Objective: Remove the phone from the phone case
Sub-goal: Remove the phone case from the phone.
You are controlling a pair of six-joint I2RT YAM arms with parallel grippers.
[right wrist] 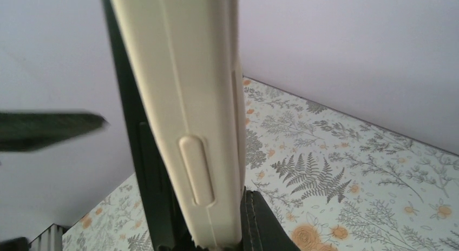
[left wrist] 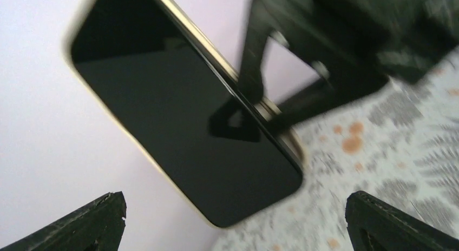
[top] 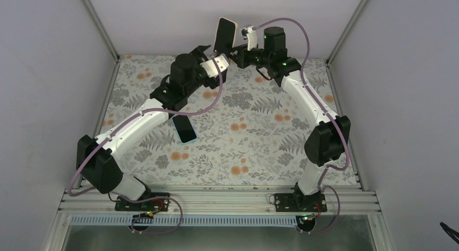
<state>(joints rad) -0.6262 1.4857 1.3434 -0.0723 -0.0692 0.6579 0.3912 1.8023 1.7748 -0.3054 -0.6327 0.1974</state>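
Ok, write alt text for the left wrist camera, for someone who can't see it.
A dark-screened phone in a cream phone case fills the view, tilted, clamped at its right edge by the right gripper. The left gripper is open, its black fingertips in the bottom corners touching nothing; pale wall behind, floral table cover at right.

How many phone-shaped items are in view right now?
2. A cream-cased phone held upright by the right gripper at the far edge; a dark slab flat on the mat beneath the left arm. The arms may hide others.
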